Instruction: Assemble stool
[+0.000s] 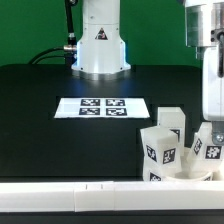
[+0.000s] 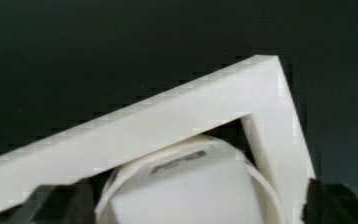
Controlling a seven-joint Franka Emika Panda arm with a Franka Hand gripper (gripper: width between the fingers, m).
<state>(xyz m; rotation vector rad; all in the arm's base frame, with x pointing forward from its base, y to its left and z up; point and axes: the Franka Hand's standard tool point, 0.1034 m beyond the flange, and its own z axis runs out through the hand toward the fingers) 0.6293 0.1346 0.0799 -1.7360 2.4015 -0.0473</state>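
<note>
Two stubby white plastic tagged legs stand upright on the round white disc seat, more seemingly remain, and the gripper is spread.

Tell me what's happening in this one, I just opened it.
A Franka arm is putting a white stool together on a black table. Its gripper hangs over the seat in the corner of the L-shaped rail, at the exterior view's right, where blocky tagged legs already stand upright. It holds nothing. The marker board lies mid-table.
</note>
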